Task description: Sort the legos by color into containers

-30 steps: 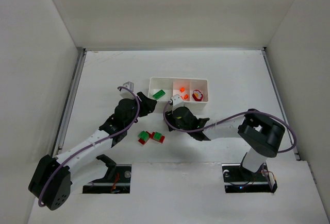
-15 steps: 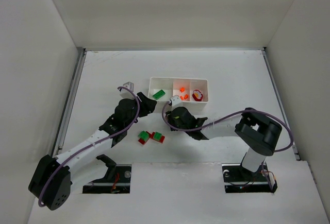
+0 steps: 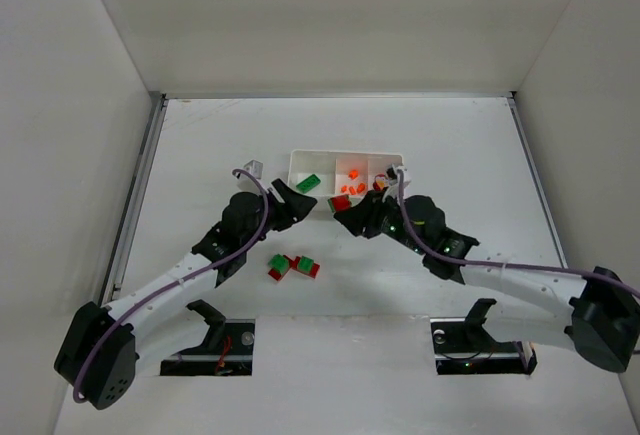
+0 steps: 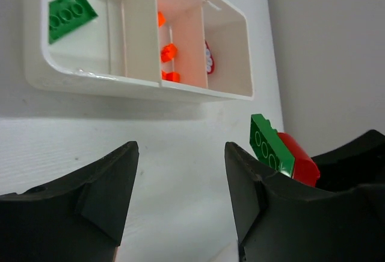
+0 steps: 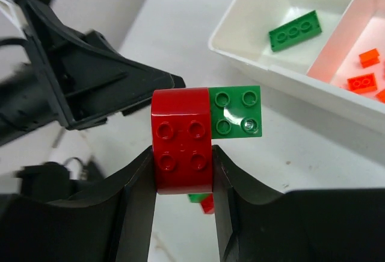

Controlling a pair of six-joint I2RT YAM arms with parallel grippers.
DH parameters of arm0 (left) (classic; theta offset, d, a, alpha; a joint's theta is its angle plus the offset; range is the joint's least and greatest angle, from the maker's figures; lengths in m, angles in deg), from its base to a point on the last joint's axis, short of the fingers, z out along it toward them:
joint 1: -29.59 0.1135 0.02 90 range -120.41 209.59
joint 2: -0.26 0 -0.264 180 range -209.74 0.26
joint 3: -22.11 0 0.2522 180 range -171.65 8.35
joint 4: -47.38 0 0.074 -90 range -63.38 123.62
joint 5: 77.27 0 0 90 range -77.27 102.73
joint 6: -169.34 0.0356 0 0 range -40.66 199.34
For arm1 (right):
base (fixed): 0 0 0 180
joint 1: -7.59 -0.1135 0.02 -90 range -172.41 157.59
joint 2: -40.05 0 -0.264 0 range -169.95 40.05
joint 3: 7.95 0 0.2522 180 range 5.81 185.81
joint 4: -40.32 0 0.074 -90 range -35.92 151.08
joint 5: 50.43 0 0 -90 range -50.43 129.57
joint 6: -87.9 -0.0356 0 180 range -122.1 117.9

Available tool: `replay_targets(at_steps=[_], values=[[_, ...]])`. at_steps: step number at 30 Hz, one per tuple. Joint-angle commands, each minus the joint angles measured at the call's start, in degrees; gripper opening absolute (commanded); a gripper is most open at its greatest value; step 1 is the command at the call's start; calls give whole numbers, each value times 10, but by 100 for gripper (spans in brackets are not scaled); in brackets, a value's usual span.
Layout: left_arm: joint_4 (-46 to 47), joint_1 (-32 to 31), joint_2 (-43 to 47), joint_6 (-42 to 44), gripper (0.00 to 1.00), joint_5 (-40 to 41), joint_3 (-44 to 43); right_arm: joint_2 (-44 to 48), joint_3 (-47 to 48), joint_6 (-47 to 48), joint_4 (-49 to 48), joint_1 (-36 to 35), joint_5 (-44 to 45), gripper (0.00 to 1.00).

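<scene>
Your right gripper (image 5: 182, 153) clamps a red brick (image 5: 180, 126) with a green brick (image 5: 236, 111) joined to its side, just short of the tray (image 5: 271, 76). Your left gripper (image 4: 180, 177) stands open and empty, facing the tray's near wall. Inside the tray, a green plate (image 4: 71, 14) lies in the left compartment and orange pieces (image 4: 169, 52) in the middle one. Two red-green pairs (image 3: 293, 266) lie on the table (image 3: 450, 145).
</scene>
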Motion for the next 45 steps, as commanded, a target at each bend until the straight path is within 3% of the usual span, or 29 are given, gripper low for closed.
replay_targets(at_steps=[1, 9, 17, 20, 26, 35, 45], values=[[69, 1, 8, -67, 57, -54, -9, 37, -24, -120, -78, 35, -116, 20], [256, -45, 53, -144, 57, -9, 60, 58, -43, -340, -232, 55, -142, 22], [332, -71, 90, -173, 75, 31, 100, 13, -66, -488, -375, 54, -106, 22], [361, -79, 95, -184, 76, 49, 113, -14, -74, -527, -424, 51, -80, 22], [403, -78, 90, -187, 77, 63, 120, -71, -64, -568, -472, 39, -65, 22], [417, -74, 55, -169, 89, 48, 102, -150, -51, -611, -552, 32, -72, 22], [410, -67, 17, -157, 87, 33, 72, -185, -52, -614, -586, 28, -84, 22]])
